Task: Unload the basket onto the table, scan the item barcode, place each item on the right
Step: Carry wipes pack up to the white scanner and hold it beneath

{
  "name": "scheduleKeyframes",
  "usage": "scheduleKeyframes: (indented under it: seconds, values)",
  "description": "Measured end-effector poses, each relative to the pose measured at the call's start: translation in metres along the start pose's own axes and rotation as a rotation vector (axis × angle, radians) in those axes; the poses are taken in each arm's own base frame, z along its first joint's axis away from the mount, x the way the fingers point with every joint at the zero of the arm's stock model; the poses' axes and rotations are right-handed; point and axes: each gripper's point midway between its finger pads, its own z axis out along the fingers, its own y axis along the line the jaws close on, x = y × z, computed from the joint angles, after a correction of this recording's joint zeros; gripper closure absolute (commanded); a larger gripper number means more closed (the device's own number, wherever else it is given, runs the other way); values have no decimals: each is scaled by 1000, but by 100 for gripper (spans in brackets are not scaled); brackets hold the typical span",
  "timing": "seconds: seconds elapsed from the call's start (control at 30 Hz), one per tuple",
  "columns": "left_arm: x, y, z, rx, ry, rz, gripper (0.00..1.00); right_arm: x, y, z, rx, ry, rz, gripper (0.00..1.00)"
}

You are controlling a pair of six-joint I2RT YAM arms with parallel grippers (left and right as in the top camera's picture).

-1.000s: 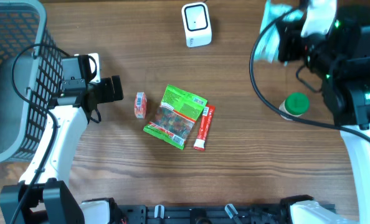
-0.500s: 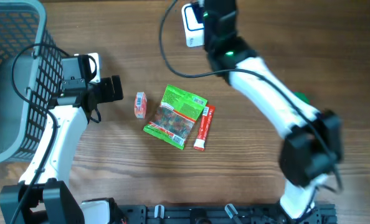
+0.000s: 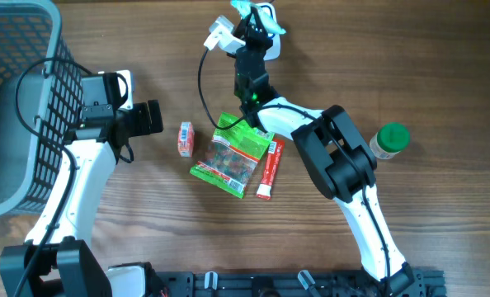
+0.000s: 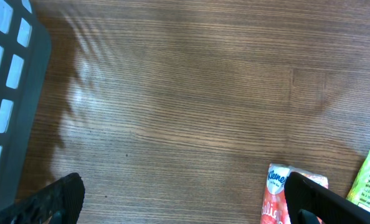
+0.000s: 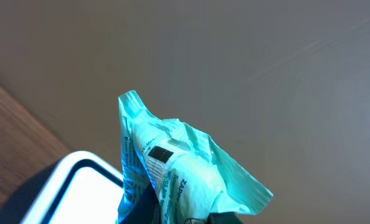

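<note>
The right gripper point(image 3: 251, 25) pinches the teal packet point(image 5: 172, 168) just above the scanner point(image 5: 73, 186); its printed code point(image 5: 160, 154) should probably face the scanner window squarely, held steady; the left gripper point(image 3: 157, 117) is spread.

The table point(image 3: 410, 231) was seen whole from straight above, the scanner point(image 3: 272, 45) at its far edge. From the left wrist, wood well left of the scanner was viewed closely, downward; the tissue pack point(image 4: 277, 194) was shared with the overhead. From the right wrist, the scanner's top point(image 5: 79, 186) was viewed close, obliquely.
</note>
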Motion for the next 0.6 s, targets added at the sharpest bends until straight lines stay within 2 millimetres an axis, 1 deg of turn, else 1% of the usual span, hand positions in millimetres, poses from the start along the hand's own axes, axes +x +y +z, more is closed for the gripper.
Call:
scheduleKeyframes:
  seconds: [0.1, 0.13, 0.17, 0.27, 0.3, 0.33, 0.37, 0.4, 0.43, 0.5, 0.53, 0.6]
  values:
    - [0, 0, 0, 0, 0, 0, 0, 10, 20, -1, -78, 34, 10, 96]
    - [0, 0, 0, 0, 0, 0, 0, 11, 22, -1, -85, 37, 17, 96]
    - [0, 0, 0, 0, 0, 0, 0, 10, 20, -1, -79, 34, 32, 96]
    - [0, 0, 0, 0, 0, 0, 0, -6, -5, 0, 20, -40, 100, 96]
    - [0, 0, 0, 0, 0, 0, 0, -11, -11, 0, 42, -60, 106, 96]
    - [0, 0, 0, 0, 0, 0, 0, -13, -13, -1, 48, -70, 105, 96]
    - [0, 0, 0, 0, 0, 0, 0, -11, -10, 0, 35, -65, 89, 96]
    - [0, 0, 0, 0, 0, 0, 0, -7, -2, 1, 4, -50, 65, 96]
    - [0, 0, 0, 0, 0, 0, 0, 0, 12, 1, -48, -23, 48, 96]
    - [0, 0, 0, 0, 0, 0, 0, 10, 26, 1, -102, 10, 55, 96]
    - [0, 0, 0, 0, 0, 0, 0, 15, 30, 2, -122, 34, 111, 96]
    - [0, 0, 0, 0, 0, 0, 0, 19, 25, 3, -100, 61, 221, 96]
